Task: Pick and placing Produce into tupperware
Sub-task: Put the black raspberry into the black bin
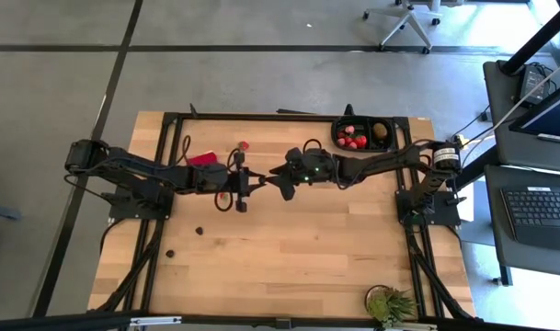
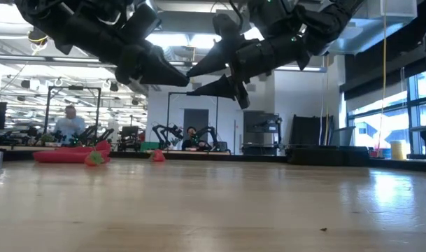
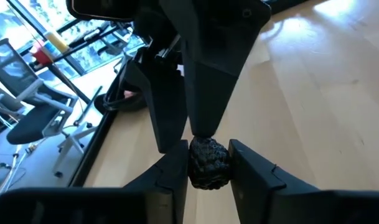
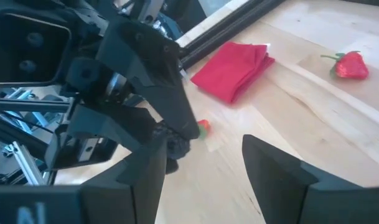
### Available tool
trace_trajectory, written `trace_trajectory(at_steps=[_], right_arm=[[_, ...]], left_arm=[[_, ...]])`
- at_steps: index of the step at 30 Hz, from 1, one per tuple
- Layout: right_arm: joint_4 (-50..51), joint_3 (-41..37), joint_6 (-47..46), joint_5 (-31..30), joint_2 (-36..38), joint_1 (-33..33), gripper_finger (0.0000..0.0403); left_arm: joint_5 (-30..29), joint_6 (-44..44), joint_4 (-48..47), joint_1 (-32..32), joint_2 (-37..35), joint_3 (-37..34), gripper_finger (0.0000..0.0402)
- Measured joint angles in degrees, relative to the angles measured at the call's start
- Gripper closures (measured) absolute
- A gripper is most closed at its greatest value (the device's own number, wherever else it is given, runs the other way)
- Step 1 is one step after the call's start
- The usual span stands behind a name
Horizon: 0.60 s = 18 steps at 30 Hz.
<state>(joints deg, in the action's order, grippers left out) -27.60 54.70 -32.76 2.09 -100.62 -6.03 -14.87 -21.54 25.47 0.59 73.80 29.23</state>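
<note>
The tupperware [image 1: 364, 135] sits at the bench's far right corner and already holds several red pieces and a brown lump, so part of the job looks done. Above the bench's middle the two arms meet tip to tip. The left gripper [image 3: 208, 167] pinches a dark bumpy berry [image 3: 208, 163] between its fingers, held in the air. The right gripper [image 4: 201, 163] faces it with its fingers spread, nothing between them, seemingly placed to receive the berry. Still loose on the bench are a strawberry [image 4: 350, 65] near the far edge, a small red piece [image 4: 203, 128] beside the red cloth [image 4: 233, 68], and two dark round pieces [image 1: 199, 231] towards the left front.
</note>
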Motion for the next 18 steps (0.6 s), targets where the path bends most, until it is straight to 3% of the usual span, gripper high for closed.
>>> trace_trajectory(at_steps=[12, 18], right_arm=[[-2.8, 0.0, 0.2, 0.3, 0.0, 1.5, 0.0190], [-4.9, 0.0, 0.4, 3.3, 0.0, 1.6, 0.0190]], left_arm=[[1.0, 0.0, 1.8, -0.1, 0.0, 0.0, 0.0314], [1.2, -0.1, 2.8, -0.2, 0.0, 0.0, 0.0299]])
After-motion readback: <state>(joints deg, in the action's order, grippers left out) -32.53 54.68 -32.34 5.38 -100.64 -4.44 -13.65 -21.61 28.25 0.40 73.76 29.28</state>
